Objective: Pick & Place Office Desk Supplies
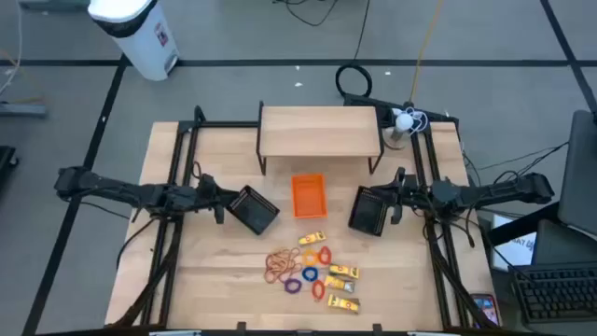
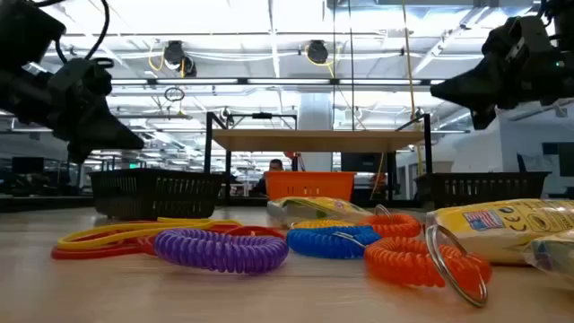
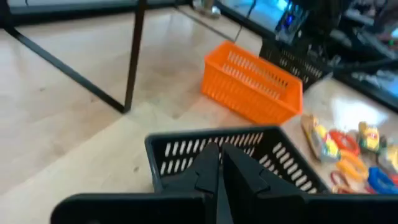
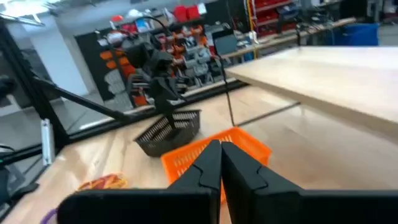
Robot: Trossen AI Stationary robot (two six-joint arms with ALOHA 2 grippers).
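Note:
The office desk supplies lie loose near the table's front edge: red-brown and tan rubber bands, orange, purple and blue coil rings and yellow packets. The low view shows the purple ring and a yellow packet resting flat on the wood. My left gripper hangs shut above the table, just left of a black mesh tray. My right gripper hangs shut just right of the other black mesh tray. Neither holds anything.
An orange tray stands between the two mesh trays at the table's middle. A wooden riser shelf on black legs spans the far side. Bare wood lies to the left and right of the supplies.

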